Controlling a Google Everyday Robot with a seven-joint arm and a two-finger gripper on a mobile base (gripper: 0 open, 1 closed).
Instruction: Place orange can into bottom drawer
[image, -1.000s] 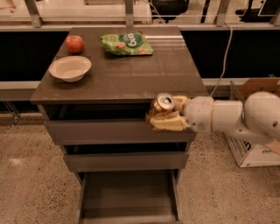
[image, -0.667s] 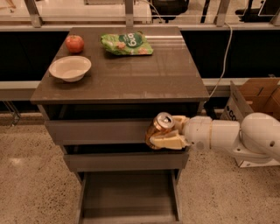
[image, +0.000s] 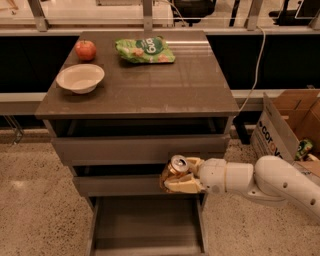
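My gripper (image: 181, 176) is shut on the orange can (image: 174, 169), whose silver top faces up and to the right. The white arm reaches in from the right. The can hangs in front of the middle drawer's face, above the right part of the bottom drawer (image: 147, 245). That drawer is pulled out at the foot of the cabinet, a shallow grey-brown tray with a bare floor.
On the cabinet top (image: 150, 85) stand a red apple (image: 85, 49), a white bowl (image: 80, 78) and a green snack bag (image: 145, 49). A cardboard box (image: 286, 125) stands on the floor at the right. The top drawer (image: 140, 148) is slightly open.
The gripper has carried the can downward, from level with the top drawer's face to in front of the middle drawer, closer to the open bottom drawer.
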